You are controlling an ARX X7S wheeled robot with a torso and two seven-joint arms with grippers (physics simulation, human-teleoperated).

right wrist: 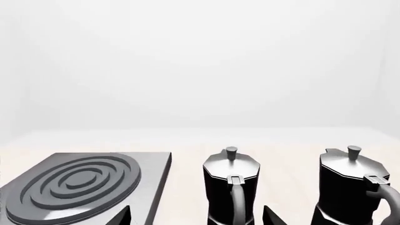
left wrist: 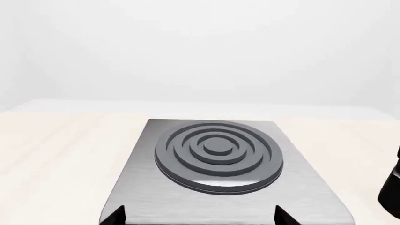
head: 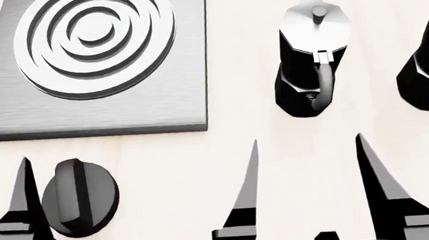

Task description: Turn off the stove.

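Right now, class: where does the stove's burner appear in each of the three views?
Head view: burner at top left, on the grey plate.
Left wrist view: burner at centre, lower half.
Right wrist view: burner at bottom left.
Shared landmark: the grey plate.

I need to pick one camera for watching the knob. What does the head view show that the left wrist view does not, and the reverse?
Only the head view shows the round black knob on the table in front of the stove plate, one moka pot in full, a second moka pot at the edge, and the open right gripper. Only the left wrist view shows the pale back wall beyond the table. Both show the grey stove plate with its ring burner and the light table.
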